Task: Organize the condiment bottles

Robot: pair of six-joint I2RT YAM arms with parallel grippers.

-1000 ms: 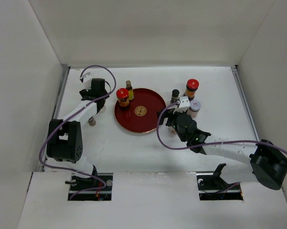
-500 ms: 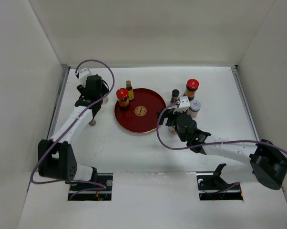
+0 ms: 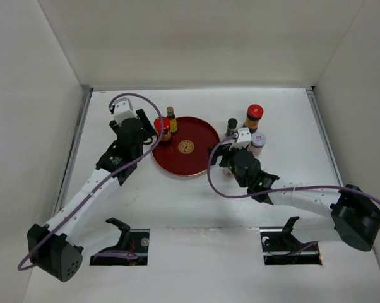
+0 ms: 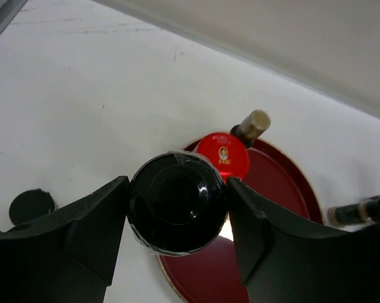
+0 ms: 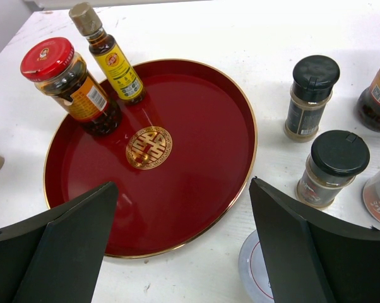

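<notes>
Left end effector (image 4: 177, 211) grips black-capped bottle (image 4: 176, 196) near red-capped jar (image 4: 223, 154).

The desk (image 3: 291, 113) is plain white. The round tray (image 5: 202, 113) is deep red with a thin gold rim and a gold fretwork emblem (image 5: 149, 147) at its centre. On it, one jar (image 5: 73, 88) has a red cap, dark amber contents and an orange label. The slim bottle (image 5: 111, 60) is brown with a yellow label and a dull tan cap. Toward the desk's right edge, two small bottles (image 5: 311, 95) (image 5: 332, 167) have black caps, one with a dark label and one with a pale pinkish label, a second jar (image 3: 254, 117) is red-capped and amber, and a short jar (image 3: 257, 141) has a white lid. Both the left pincer (image 4: 177, 183) and the right pincer (image 5: 184, 186) are black. The gripped bottle (image 4: 177, 205) has a glossy black cap. The cables (image 3: 221, 183) are purple.
</notes>
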